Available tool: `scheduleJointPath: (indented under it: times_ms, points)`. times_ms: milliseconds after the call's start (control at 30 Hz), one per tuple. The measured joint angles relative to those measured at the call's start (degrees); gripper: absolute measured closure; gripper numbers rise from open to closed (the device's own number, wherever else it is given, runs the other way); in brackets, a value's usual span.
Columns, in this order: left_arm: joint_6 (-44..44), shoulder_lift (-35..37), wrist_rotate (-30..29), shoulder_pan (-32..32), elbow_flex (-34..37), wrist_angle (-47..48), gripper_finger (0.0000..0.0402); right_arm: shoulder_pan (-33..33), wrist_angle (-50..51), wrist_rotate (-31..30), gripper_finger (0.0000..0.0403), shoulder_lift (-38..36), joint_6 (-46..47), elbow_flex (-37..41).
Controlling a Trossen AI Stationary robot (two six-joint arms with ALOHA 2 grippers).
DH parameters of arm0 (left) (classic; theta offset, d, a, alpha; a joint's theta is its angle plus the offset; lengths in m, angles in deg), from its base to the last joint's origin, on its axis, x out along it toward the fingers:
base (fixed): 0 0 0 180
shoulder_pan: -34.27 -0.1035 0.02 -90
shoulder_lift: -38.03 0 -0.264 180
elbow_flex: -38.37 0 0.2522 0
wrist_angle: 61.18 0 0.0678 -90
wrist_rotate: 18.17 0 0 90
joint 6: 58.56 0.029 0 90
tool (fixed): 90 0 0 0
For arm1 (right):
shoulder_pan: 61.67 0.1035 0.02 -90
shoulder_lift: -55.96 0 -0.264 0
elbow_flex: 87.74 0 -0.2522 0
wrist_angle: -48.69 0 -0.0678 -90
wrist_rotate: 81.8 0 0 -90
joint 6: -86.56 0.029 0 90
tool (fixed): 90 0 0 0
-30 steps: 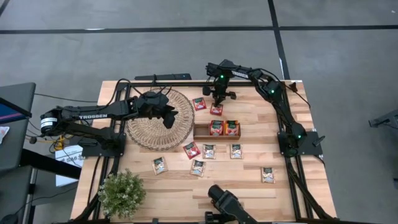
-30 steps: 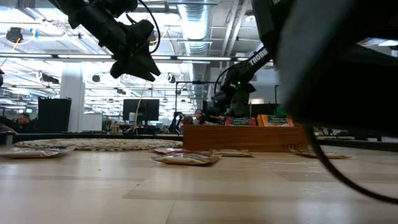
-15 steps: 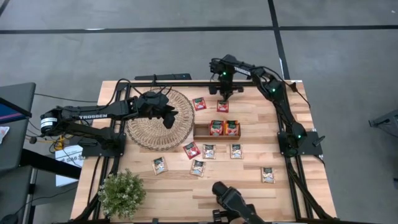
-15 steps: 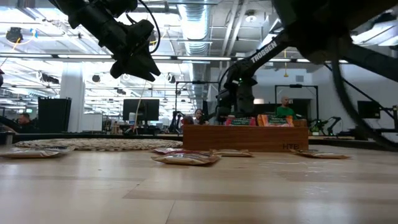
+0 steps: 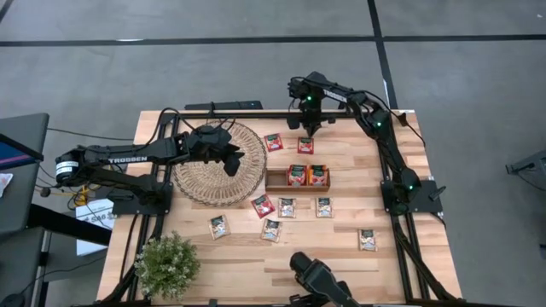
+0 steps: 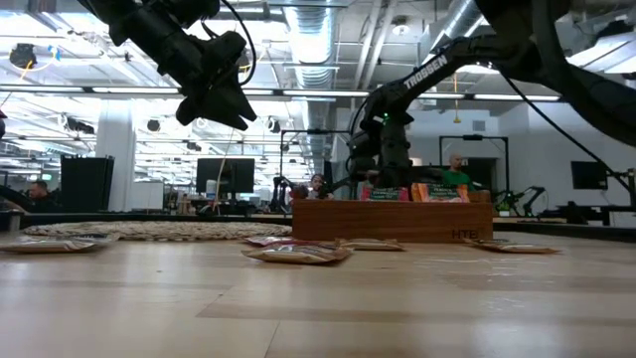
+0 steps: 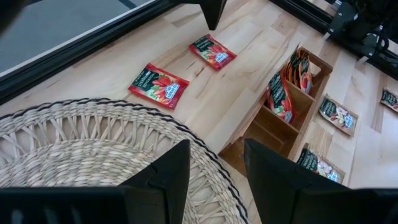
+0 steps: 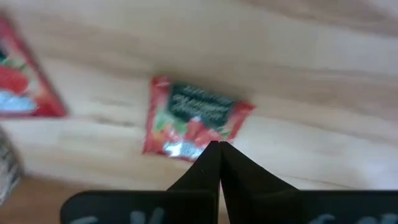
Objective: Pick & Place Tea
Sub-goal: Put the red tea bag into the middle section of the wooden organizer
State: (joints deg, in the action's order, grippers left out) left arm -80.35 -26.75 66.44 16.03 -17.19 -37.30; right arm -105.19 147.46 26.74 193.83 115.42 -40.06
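Since a second ago the right gripper (image 5: 305,130) has pulled back toward the far edge of the table and now hangs just above a red sachet (image 5: 305,146), which lies flat on the wood. Its fingers are pressed together with nothing between them; the right wrist view shows the closed tips meeting over the sachet's near edge (image 8: 194,123). A second red sachet (image 5: 273,142) lies just beside it, nearer the woven mat (image 5: 198,181). The wooden tray (image 5: 277,180) already holds several red sachets standing on edge, and more sachets, mostly pale, lie scattered on the near side of the tray.

The left gripper (image 5: 232,164) waits over the mat, fingers spread and empty, unchanged.

These sachets look light, thin and limp, probably with a slick printed face. Lying flat, one offers little to pinch from above. My guess is the best hold is across one edge or corner, fingers opened first and lowered so one tip slides under the paper. A shut gripper pressing down would likely only push it along the wood.
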Motion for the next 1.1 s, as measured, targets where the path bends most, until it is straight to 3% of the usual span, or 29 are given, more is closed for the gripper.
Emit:
scheduleJointPath:
  times_ms: [433,667,867,1100]
  points:
    - [-0.94,-0.02,0.02,0.00,0.00,-0.41,0.0259,0.39,-7.18,5.75,0.0403,0.22,4.40,1.94]
    - [-2.05,0.00,0.02,0.00,0.00,-0.41,0.0259,-0.90,-9.86,12.74,0.0403,0.17,6.60,5.78]
    - [-2.03,-0.02,0.02,0.00,0.00,-0.41,0.0259,-1.43,-10.78,14.32,0.0403,0.22,6.96,11.53]
    - [-2.03,-0.01,0.02,0.00,0.00,-0.43,0.0259,-1.36,-12.24,12.89,0.0403,0.17,7.76,10.95]
